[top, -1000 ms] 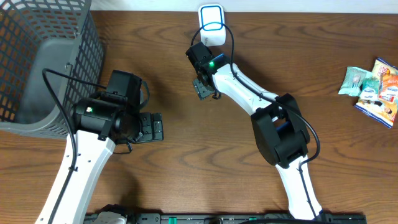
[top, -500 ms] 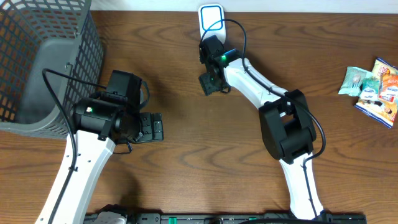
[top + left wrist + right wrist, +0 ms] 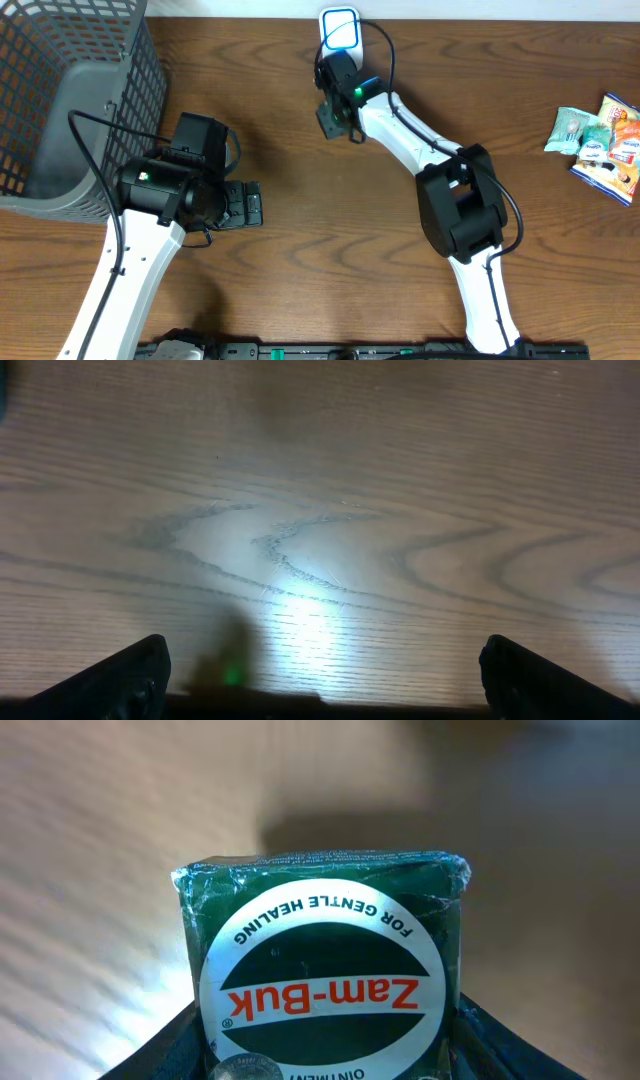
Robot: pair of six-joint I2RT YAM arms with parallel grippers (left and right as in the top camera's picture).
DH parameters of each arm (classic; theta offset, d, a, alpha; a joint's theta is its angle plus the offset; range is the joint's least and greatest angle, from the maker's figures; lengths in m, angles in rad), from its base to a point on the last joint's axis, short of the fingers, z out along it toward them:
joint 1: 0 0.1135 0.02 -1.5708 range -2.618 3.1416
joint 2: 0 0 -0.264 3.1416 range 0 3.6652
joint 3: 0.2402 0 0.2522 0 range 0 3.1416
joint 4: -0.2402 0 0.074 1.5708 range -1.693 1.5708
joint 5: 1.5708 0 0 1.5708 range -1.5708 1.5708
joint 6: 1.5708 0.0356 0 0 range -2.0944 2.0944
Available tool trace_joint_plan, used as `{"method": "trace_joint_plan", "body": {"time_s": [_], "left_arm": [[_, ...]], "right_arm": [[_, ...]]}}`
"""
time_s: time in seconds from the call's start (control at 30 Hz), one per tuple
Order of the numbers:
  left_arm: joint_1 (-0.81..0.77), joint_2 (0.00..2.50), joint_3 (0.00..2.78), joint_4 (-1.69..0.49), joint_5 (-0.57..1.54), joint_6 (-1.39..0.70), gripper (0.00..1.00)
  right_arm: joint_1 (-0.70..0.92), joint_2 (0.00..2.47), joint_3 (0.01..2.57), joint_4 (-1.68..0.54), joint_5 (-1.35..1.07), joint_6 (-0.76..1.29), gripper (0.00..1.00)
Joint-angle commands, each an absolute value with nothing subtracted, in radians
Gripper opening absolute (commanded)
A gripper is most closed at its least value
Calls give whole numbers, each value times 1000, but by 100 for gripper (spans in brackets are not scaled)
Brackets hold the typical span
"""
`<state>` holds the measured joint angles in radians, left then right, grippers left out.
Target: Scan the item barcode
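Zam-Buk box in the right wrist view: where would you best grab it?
By its two narrow sides, from the near end, where the right gripper flanks it. The Zam-Buk box is flat with straight parallel sides, and its label face is left uncovered.

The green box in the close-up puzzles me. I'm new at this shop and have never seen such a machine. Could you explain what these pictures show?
These are two robot arms at a wooden table. One picture looks down from above. The other two come from small cameras on each arm's wrist. The right end effector, the two-fingered grasping part, holds a green box labelled Zam-Buk, close to a white scanner at the table's far edge. The left end effector is open and empty over bare wood. Also on the table are a grey basket beside the left arm and some snack packets far out on the right arm's side.
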<state>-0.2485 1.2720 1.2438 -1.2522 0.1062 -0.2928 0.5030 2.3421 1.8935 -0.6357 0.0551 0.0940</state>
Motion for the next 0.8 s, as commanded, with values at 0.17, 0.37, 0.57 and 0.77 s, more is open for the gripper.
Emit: {"method": "trace_joint_plan", "body": {"time_s": [0.17, 0.37, 0.57, 0.77], "left_arm": [[-245, 1274, 1245, -1255, 115, -301, 98], [-245, 1274, 1245, -1255, 115, -301, 97], [-245, 1274, 1245, -1254, 115, -301, 98], [-245, 1274, 1245, -1255, 115, -301, 98]], "right_arm": [[456, 2267, 2012, -411, 86, 72, 49], [434, 2292, 2012, -200, 88, -2, 49], [403, 2347, 2012, -12, 88, -8, 45], [387, 2385, 2012, 136, 88, -5, 47]]}}
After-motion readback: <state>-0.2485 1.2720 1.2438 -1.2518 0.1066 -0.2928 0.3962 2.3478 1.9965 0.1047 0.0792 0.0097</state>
